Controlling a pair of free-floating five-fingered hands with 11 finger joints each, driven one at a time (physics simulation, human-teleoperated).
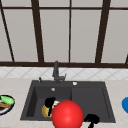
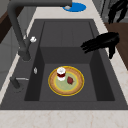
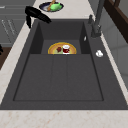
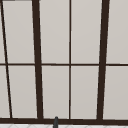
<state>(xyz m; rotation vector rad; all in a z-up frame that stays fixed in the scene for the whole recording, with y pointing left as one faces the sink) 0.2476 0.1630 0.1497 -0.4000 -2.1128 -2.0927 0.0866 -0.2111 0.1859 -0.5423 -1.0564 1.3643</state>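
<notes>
Nearest the front camera, a big red ball (image 1: 67,114) fills the lower middle of the frame, covering part of the yellow plate (image 2: 66,80) that lies in the sink (image 2: 100,82) basin. On that plate a small red-and-white cup (image 2: 61,73) stands beside a dark red piece (image 2: 70,80). Left hand (image 1: 50,103) hovers above the plate with straight, relaxed fingers holding nothing. Right hand (image 1: 92,119) hangs at the lower right by the sink's front rim; its fingers I cannot tell.

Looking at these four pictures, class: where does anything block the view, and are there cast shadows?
Front view: a red ball close to the camera covers part of the plate. Left side view: the plate shows whole, with no clear shadow beneath the hand. Upper view: flat, even light.
</notes>
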